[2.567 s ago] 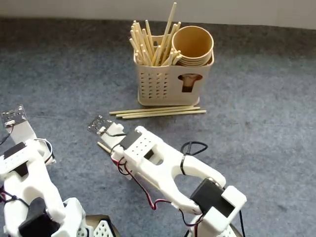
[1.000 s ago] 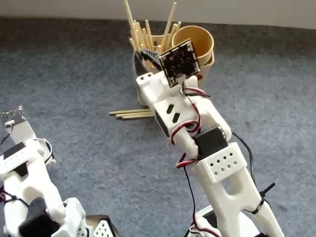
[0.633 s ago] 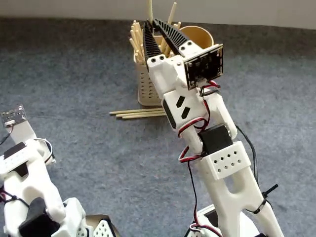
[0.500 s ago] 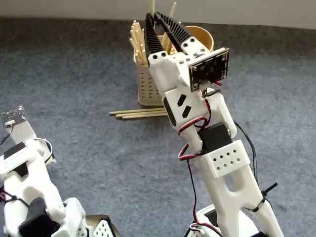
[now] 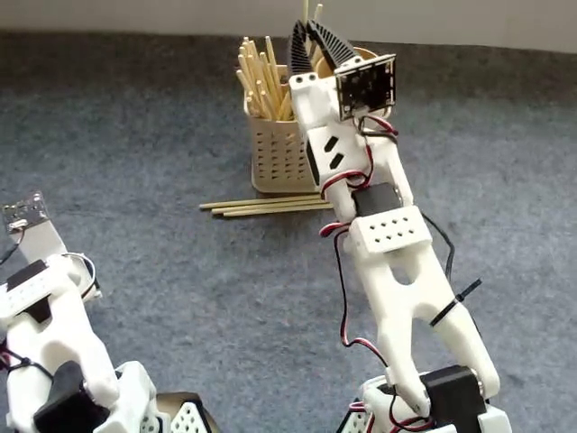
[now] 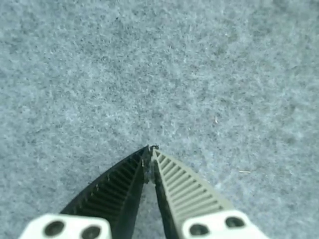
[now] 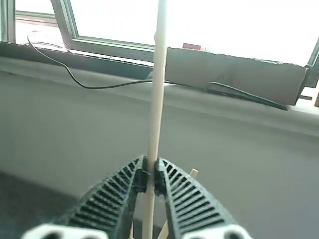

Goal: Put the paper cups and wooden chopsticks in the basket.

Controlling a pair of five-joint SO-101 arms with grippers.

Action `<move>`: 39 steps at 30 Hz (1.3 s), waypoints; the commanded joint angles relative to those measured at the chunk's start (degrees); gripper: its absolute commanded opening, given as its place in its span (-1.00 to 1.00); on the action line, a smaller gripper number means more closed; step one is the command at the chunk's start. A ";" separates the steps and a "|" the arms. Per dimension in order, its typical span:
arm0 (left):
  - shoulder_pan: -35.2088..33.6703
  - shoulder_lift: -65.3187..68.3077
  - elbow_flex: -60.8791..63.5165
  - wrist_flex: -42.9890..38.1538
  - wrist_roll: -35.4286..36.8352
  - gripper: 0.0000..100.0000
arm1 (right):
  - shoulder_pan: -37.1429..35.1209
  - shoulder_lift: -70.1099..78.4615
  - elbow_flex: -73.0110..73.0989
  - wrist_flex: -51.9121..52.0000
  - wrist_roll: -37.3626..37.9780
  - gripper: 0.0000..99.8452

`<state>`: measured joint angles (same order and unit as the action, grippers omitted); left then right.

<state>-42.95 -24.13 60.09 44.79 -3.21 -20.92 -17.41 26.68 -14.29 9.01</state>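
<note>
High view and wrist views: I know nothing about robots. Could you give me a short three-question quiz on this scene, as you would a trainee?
1. True or false: the right gripper is shut on an upright chopstick.
2. Where do the loose chopsticks lie?
A. Across the basket's rim
B. On the carpet beside the basket
C. Inside a paper cup
3. Fill in: the left gripper is shut over the carpet and holds ____.

Key: 1 true; 2 B; 3 nothing.
</note>
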 commanded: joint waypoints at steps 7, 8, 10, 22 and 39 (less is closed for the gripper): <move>0.22 -1.45 -1.45 -0.70 -0.35 -0.94 | 0.75 -0.84 6.55 -1.63 0.35 -0.99; 0.22 -1.45 -1.45 -0.70 -0.35 -0.94 | 0.75 -0.84 7.16 -1.63 0.35 -0.98; 0.22 -1.45 -1.45 -0.70 -0.35 -0.94 | 0.75 -0.84 8.13 -1.63 0.26 -0.93; 0.22 -1.45 -1.45 -0.70 -0.35 -0.94 | -0.75 -12.88 11.65 5.67 0.26 -0.76; 0.22 -1.45 -1.45 -0.70 -0.35 -0.94 | -11.82 -21.41 -0.57 50.59 0.26 -0.76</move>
<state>-42.95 -24.13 60.09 44.79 -3.21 -29.89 -36.84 32.57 27.82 9.01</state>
